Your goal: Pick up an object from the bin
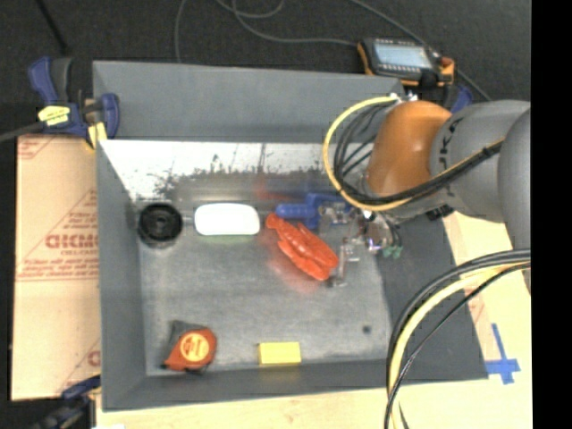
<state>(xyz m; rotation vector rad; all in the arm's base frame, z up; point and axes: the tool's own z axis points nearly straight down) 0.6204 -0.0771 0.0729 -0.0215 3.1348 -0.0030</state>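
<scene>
Orange wrist cover, looped with black and yellow cables: part of the arm, entering from the right and standing highest over the bin.

Gripper: low over the floor, right of the bin's middle, at the right-hand end of item 1. Whether it is spread or pressed together cannot be told, nor whether it touches the item.

Item 1. Red-orange ridged thing: long and lumpy, lying on a diagonal on the bin floor at centre, its upper end toward the back wall. Kind uncertain; possibly a moulded toy.
- Handling, as judged: light, probably somewhat pliant, its ridges giving purchase rather than slip. Not fragile by appearance.
- Hold, as judged: across the narrow width near mid-length, so it hangs level. A grip at the tip risks it swinging or slipping free.

Item 2. Blue thing: just behind item 1, by the back wall; close enough to be nudged.

Item 3. White oval thing: left of item 1, apart from it.

Item 4. Black round thing: far left.

Item 5. Orange tape measure and yellow block: along the front wall, well apart from the gripper.
</scene>
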